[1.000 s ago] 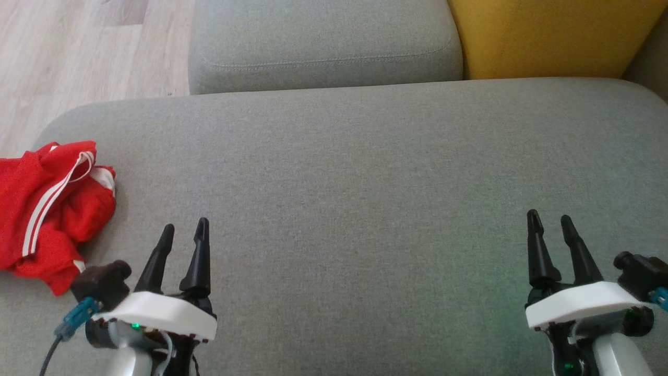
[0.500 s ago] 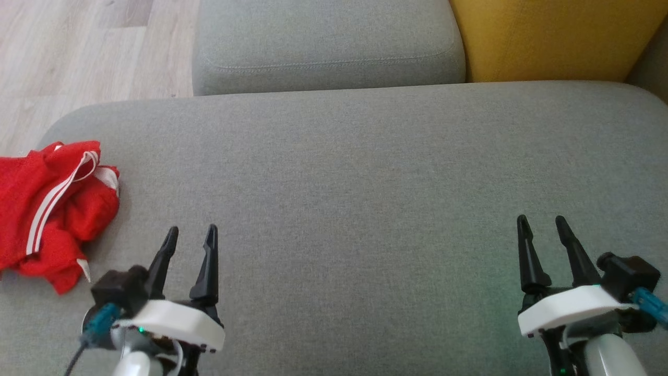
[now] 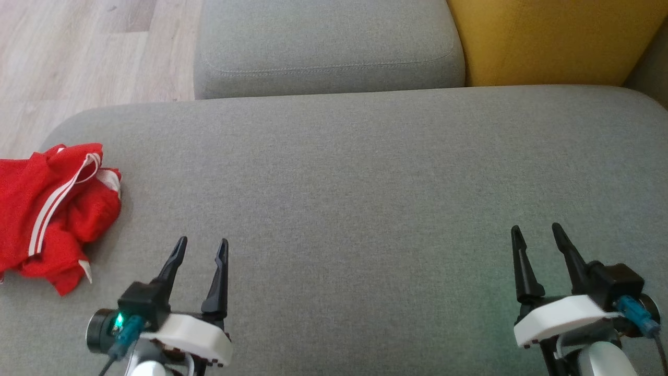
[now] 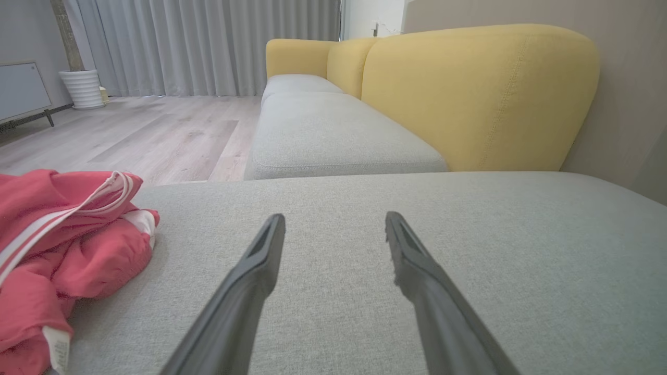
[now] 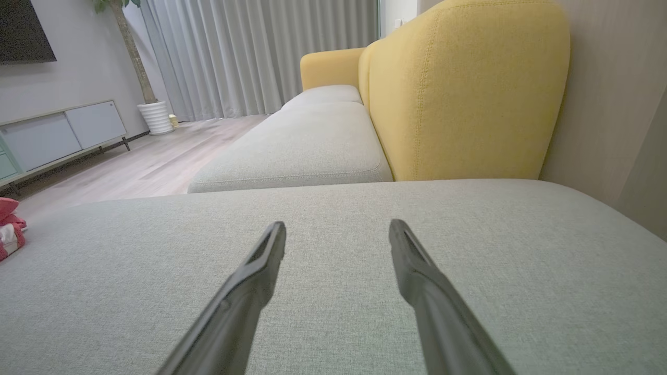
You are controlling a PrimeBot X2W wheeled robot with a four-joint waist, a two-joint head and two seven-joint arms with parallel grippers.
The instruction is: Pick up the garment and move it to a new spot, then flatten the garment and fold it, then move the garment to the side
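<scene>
The left gripper (image 3: 203, 241) stands with its two fingers spread apart and holds nothing. The right gripper (image 3: 536, 227) is likewise spread and empty. Both hover low over the grey seat cushion (image 3: 339, 183).

The red garment (image 3: 52, 209) (white stripes, a white label at its near edge) lies crumpled at the cushion's left end. It is beside the left gripper but not touching it, and well apart from the right gripper. No step of the task appears done yet.

Hazards, as judged from this position:
- The red garment lies near the cushion's edge, with the wood floor (image 3: 78, 47) beyond. A sideways push from a finger may slide it off.
- The bunched layers hide the hem. A shallow pinch may catch one layer only, so the cloth slips out during the lift.
- Too deep an approach may drive the fingertips into the upholstery.
</scene>
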